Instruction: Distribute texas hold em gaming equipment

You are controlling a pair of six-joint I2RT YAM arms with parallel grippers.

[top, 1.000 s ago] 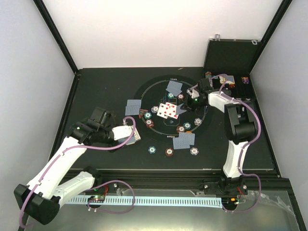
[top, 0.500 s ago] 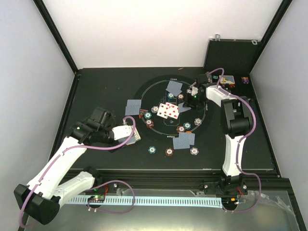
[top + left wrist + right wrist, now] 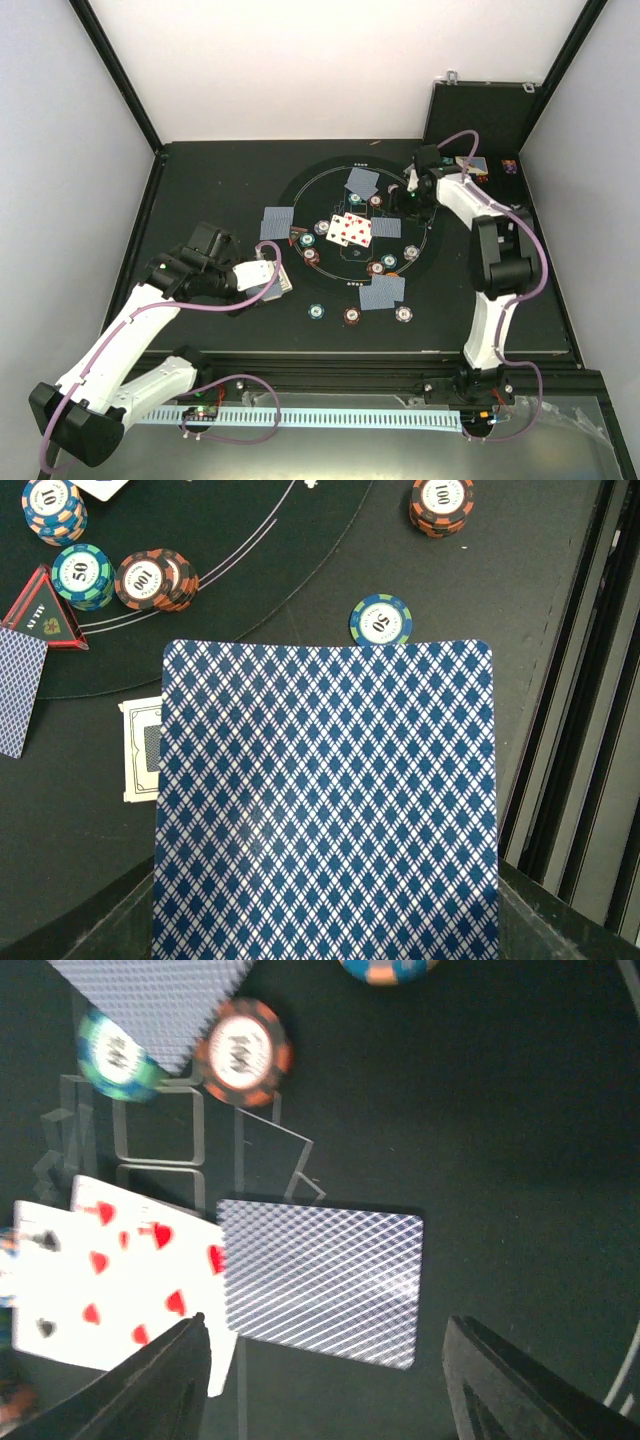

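White walls close in a black table (image 3: 200,190); on it lies the round black mat (image 3: 320,195), with the game spread across it. Off the mat's left edge the left pincer (image 3: 268,277) is clamped tight on a deck of cards (image 3: 325,800); the right pincer (image 3: 408,192) hangs with its jaws well apart and empty above a face-down card (image 3: 320,1280), which lies flat on the mat, touching or just overlapping the face-up red cards (image 3: 120,1280). A green chip (image 3: 118,1057) and a brown-red chip (image 3: 242,1052) sit just beyond it; a red triangle (image 3: 45,615) lies near the deck. My worry: a low finger could drag that card sideways on leaving; the deck could shed loose top cards if tilted.
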